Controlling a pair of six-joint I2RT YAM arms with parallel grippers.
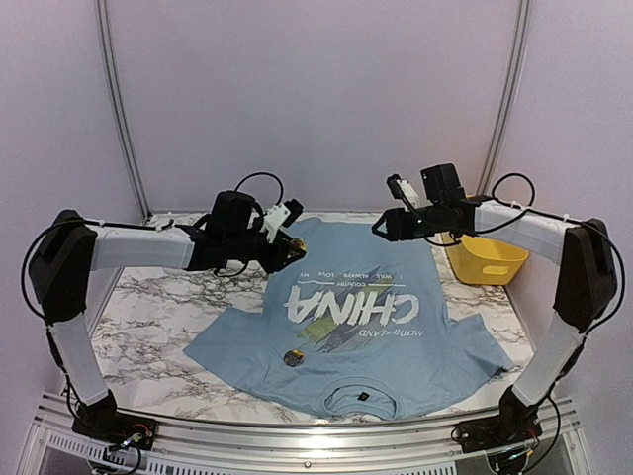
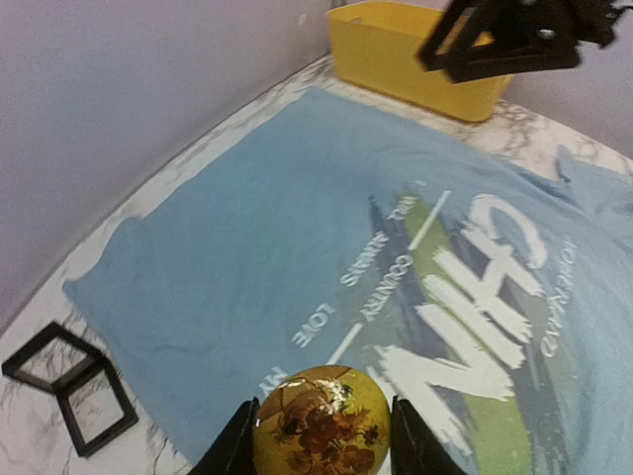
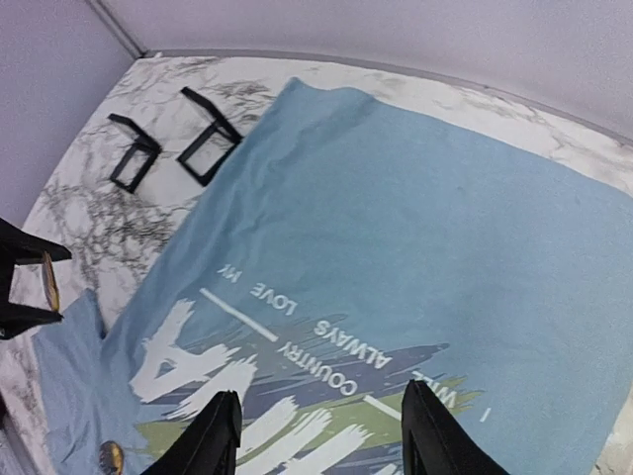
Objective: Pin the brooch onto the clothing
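Note:
The light blue T-shirt point(image 1: 356, 327) with white "CHINA" lettering lies flat on the marble table, collar toward the near edge. My left gripper point(image 1: 293, 246) hovers above the shirt's far left part and is shut on a round yellow brooch point(image 2: 321, 424) with a sunflower picture. A second round brooch point(image 1: 293, 357) lies on the shirt near its left sleeve; it also shows in the right wrist view point(image 3: 111, 456). My right gripper point(image 1: 382, 230) is open and empty, raised above the shirt's far right part; its fingers point(image 3: 215, 437) frame the small text lines.
A yellow bin point(image 1: 485, 260) stands at the right of the shirt, also in the left wrist view point(image 2: 415, 54). Two black frame stands point(image 3: 168, 153) sit on the marble table point(image 1: 148, 327) beyond the shirt's far left corner. Walls close the back and sides.

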